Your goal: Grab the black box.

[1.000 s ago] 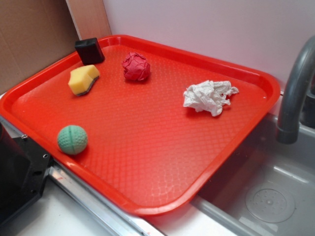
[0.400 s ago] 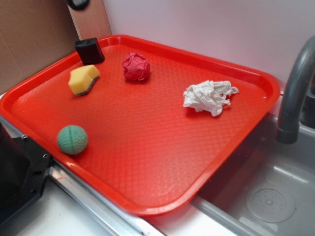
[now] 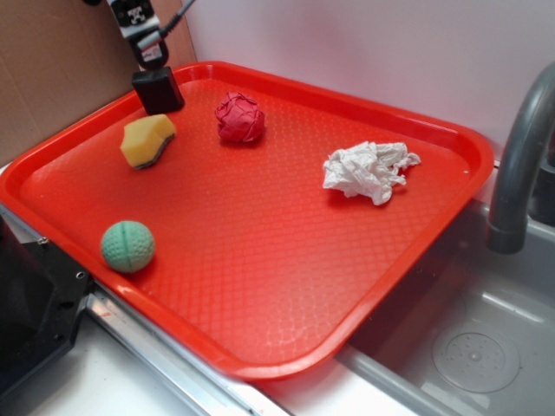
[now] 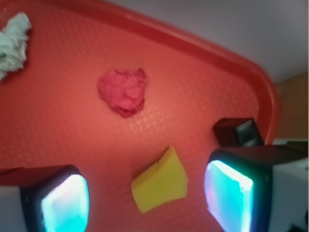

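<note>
The black box (image 3: 158,90) stands in the far left corner of the red tray (image 3: 260,260), close to the rim. It also shows in the wrist view (image 4: 238,133), partly behind my right finger (image 4: 229,195). My gripper (image 3: 146,43) hangs just above and behind the box, at the top left of the exterior view. In the wrist view my gripper (image 4: 145,198) is open and empty. The yellow sponge (image 4: 161,182) lies on the tray in the gap between the jaws, well below them.
On the tray lie the yellow sponge (image 3: 147,139), a crumpled red paper ball (image 3: 240,117), a crumpled white tissue (image 3: 368,171) and a green ball (image 3: 127,245). A grey faucet (image 3: 520,165) and sink (image 3: 473,351) are right. A black device (image 3: 30,303) is bottom left.
My gripper has come down into the exterior view from the top left and now hangs close above the black box. The objects on the tray have not moved.
</note>
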You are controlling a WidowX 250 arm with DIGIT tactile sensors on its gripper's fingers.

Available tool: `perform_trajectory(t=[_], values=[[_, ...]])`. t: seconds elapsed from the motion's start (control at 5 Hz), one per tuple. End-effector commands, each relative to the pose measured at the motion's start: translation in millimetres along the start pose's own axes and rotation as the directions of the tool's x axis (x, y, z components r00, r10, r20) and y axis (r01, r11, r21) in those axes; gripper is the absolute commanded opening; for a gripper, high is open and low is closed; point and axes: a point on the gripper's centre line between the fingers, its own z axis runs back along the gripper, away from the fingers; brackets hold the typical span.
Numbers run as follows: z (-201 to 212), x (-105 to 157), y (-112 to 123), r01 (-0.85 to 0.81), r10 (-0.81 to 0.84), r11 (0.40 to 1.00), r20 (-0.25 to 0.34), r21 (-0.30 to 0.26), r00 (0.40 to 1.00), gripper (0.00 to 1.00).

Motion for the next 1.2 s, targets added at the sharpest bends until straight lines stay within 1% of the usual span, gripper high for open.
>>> perform_trajectory(t=[0.0, 0.6, 0.8, 1.0], values=[[8.4, 11.7, 21.8, 0.03, -0.031, 0.998, 0.01, 0.053, 0.999, 1.0], [8.4, 11.7, 21.8, 0.03, -0.031, 0.998, 0.01, 0.053, 0.999, 1.0], [-2.4, -18.0, 29.2, -0.016, 0.017, 0.999, -0.042, 0.038, 0.999, 1.0], [-12.1, -38.6, 47.9, 0.006, -0.002, 0.995, -0.036, 0.103, 0.999, 1.0]])
